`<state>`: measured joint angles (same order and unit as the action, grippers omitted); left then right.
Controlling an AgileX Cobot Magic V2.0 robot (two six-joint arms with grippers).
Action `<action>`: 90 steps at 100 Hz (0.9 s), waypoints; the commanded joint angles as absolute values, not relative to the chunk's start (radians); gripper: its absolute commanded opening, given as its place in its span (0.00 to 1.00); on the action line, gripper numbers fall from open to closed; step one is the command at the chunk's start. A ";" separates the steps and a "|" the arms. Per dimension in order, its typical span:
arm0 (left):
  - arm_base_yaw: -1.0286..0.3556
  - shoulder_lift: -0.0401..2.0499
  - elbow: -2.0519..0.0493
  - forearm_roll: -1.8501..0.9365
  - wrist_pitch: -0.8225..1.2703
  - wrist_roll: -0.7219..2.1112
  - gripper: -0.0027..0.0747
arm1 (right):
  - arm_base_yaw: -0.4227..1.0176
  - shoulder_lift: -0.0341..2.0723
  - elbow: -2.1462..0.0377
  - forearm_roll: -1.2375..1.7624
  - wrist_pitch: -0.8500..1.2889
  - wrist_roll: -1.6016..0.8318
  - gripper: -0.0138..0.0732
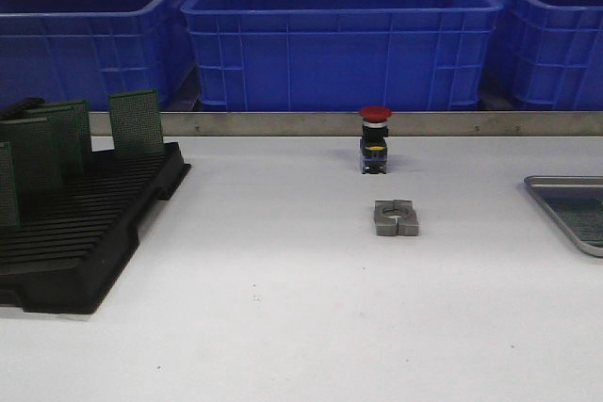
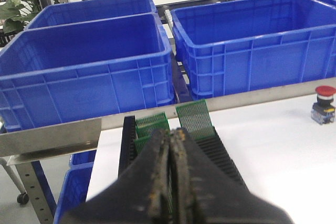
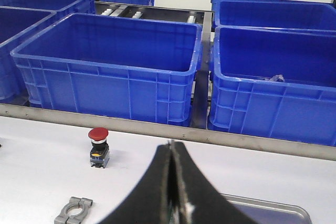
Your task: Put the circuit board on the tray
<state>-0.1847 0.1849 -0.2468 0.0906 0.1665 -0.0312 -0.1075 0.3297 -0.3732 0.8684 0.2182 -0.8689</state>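
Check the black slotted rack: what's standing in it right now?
Green circuit boards stand upright in the far slots of the rack, several of them; the near slots look vacant. The left-edge boards are cropped in the front view, and the left pincer covers part of the rack in the left wrist view.

tray [image 1: 556,197]: silver-grey metal, dull sheen, smooth rim
rack [image 1: 85,233]: black plastic, matt, ribbed w/ slots
boards [image 1: 137,122]: green, fine dotted perf. surface, matt
crates [image 1: 339,40]: blue plastic, slight gloss, moulded ribs
clamp [image 1: 396,217]: grey metal, matt, cast look
button [image 1: 375,114]: red plastic cap, glossy; black body
table [image 1: 283,317]: white, smooth, matt
left fingers [image 2: 157,177]: black, worn, rough yellowish-brown edges
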 commanded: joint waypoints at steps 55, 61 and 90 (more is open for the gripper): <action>-0.100 -0.041 0.006 0.129 -0.022 -0.118 0.01 | -0.105 0.333 -0.398 0.889 0.163 -0.876 0.08; -0.096 -0.041 0.006 0.129 -0.016 -0.118 0.01 | -0.105 0.333 -0.398 0.889 0.164 -0.876 0.08; -0.096 -0.041 0.006 0.132 -0.016 -0.118 0.01 | -0.105 0.333 -0.398 0.889 0.163 -0.876 0.08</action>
<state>-0.0960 -0.0063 0.0068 0.1319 0.0759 -0.1081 -0.1075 0.3297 -0.3732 0.8684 0.2182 -0.8689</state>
